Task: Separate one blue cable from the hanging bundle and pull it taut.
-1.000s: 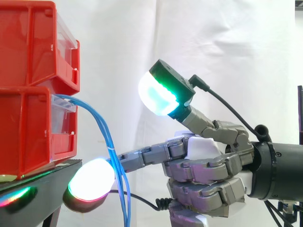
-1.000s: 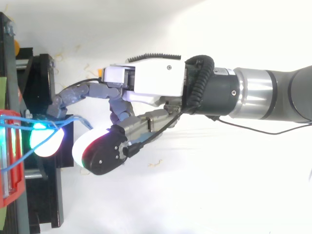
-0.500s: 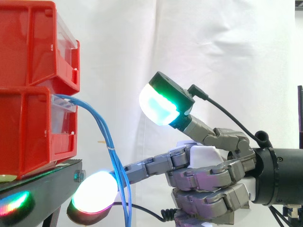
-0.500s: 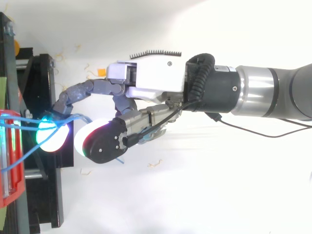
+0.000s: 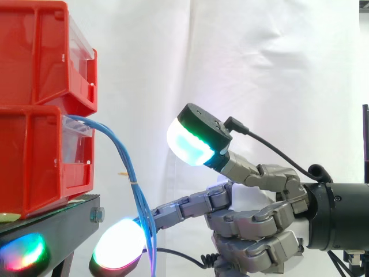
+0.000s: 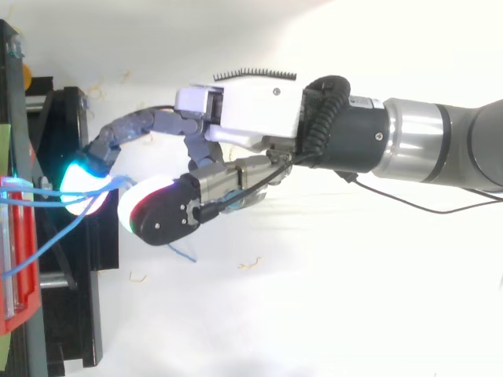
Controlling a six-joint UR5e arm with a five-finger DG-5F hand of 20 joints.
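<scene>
A bundle of thin blue cables (image 5: pixel 128 167) comes out of the lower red bin (image 5: pixel 40 161) and hangs down past the front of the black stand (image 5: pixel 63 222). My hand (image 5: pixel 259 225) reaches in from the right. One long finger stretches to the bundle, and its glowing pad (image 5: pixel 118 252) lies against the cables low down. The thumb pad (image 5: pixel 187 144) is raised well above, clear of the cables. The other fingers are curled under the palm. In the top view the cables (image 6: pixel 47 192) run across the finger's pad (image 6: pixel 82 182), and a loose blue end (image 6: pixel 182 253) pokes out below the thumb.
A second red bin (image 5: pixel 34 52) is stacked on the lower one. The white curtain (image 5: pixel 259 69) hangs behind. The stand's frame (image 6: pixel 75 314) lies along the left of the top view, with white floor to its right.
The hand has sunk lower. Its stretched finger slid down along the cable bundle, and the thumb pad tipped downward with it. The cables lean slightly with the finger.
</scene>
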